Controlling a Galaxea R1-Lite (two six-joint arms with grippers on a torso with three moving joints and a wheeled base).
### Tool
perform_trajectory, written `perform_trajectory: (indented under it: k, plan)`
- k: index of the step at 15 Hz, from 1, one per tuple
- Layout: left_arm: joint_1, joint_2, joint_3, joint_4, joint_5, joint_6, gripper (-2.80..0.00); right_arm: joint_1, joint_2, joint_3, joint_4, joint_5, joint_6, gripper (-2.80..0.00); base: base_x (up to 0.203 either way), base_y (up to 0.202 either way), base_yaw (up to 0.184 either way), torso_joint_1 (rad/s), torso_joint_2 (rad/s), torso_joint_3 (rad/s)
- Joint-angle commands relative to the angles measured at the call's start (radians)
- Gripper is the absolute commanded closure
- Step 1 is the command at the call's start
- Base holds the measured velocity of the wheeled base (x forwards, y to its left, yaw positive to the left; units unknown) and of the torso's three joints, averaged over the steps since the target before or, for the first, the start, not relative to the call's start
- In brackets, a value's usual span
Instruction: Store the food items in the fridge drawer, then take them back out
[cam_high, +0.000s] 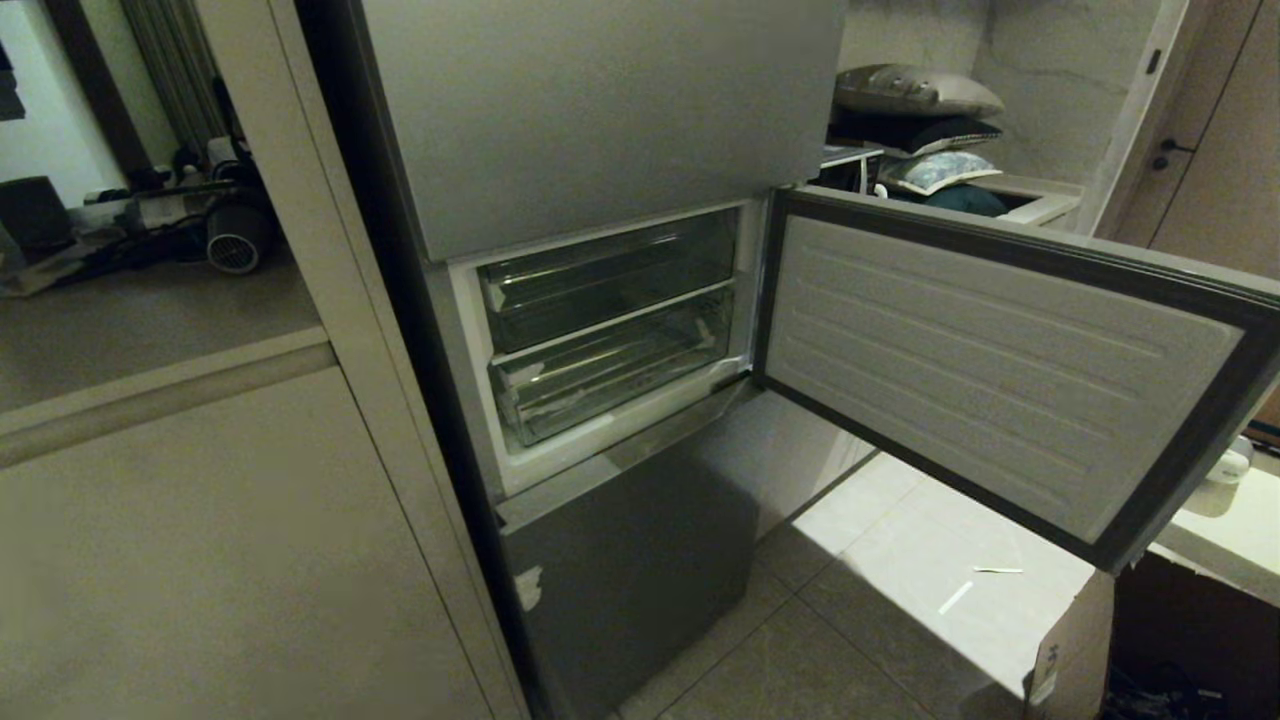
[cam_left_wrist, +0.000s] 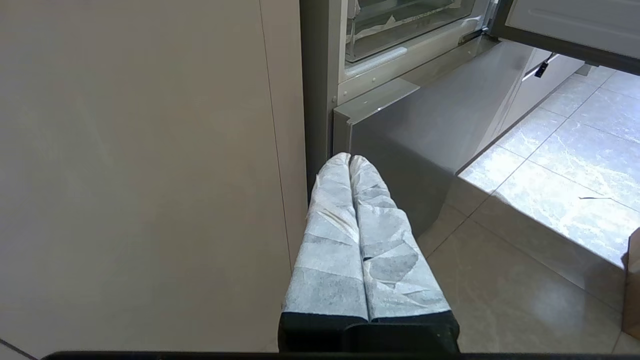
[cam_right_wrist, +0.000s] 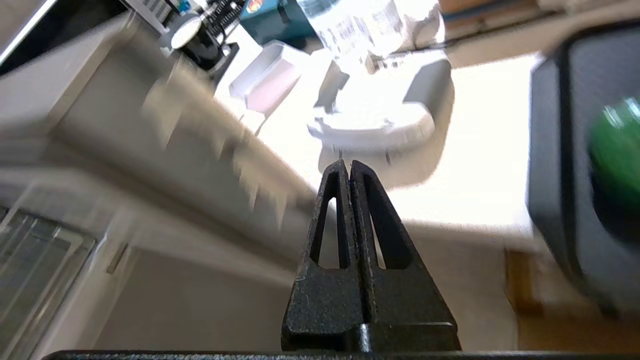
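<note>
Two drawers: stacked in the open fridge (cam_high: 600, 120) compartment, door (cam_high: 1000, 370) swung wide to the right.
Fridge drawer (cam_high: 610, 375): the lower clear bin, pushed in, under the shallower tray (cam_high: 605, 275); can't tell what's inside.
Worktop (cam_right_wrist: 470, 165): bright, off by the right arm, with a white appliance (cam_right_wrist: 380, 115).
Left gripper (cam_left_wrist: 350, 159): low beside the fridge, wrapped fingers (cam_left_wrist: 330, 225) pressed together, holding nothing.
Right gripper (cam_right_wrist: 348, 164): black fingers (cam_right_wrist: 370, 210) fully closed, empty, over the worktop.
Food item (cam_right_wrist: 615, 150): green blurry lump in a dark container (cam_right_wrist: 555, 165) nearby.

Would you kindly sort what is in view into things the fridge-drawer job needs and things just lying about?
Needed:
- lower clear-plastic fridge drawer
- glossy green round food item
- shut black right gripper

Lying about:
- stacked pillows
- paper scraps on the tiled floor
- clear water bottle
</note>
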Motion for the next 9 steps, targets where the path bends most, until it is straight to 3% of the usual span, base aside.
perform_trajectory:
  k: [1, 4, 7, 9]
  plan:
    - [0.000, 0.001, 0.000, 0.000, 0.000, 0.000, 0.00, 0.023, 0.152, -0.093, -0.029, 0.007, 0.004, 0.00, 0.000, 0.000, 0.000, 0.000, 0.00, 0.000]
    - [0.000, 0.001, 0.000, 0.000, 0.000, 0.000, 0.00, 0.055, 0.248, -0.195, -0.044, 0.013, 0.003, 0.00, 0.000, 0.000, 0.000, 0.000, 0.00, 0.000]
    - [0.000, 0.001, 0.000, 0.000, 0.000, -0.001, 0.00, 0.080, 0.318, -0.281, -0.045, 0.110, 0.003, 0.00, 0.000, 0.000, 0.000, 0.000, 0.00, 0.000]
    - [0.000, 0.001, 0.000, 0.000, 0.000, -0.001, 0.00, 0.089, 0.355, -0.338, -0.045, 0.126, 0.003, 0.00, 0.000, 0.000, 0.000, 0.000, 0.00, 0.000]
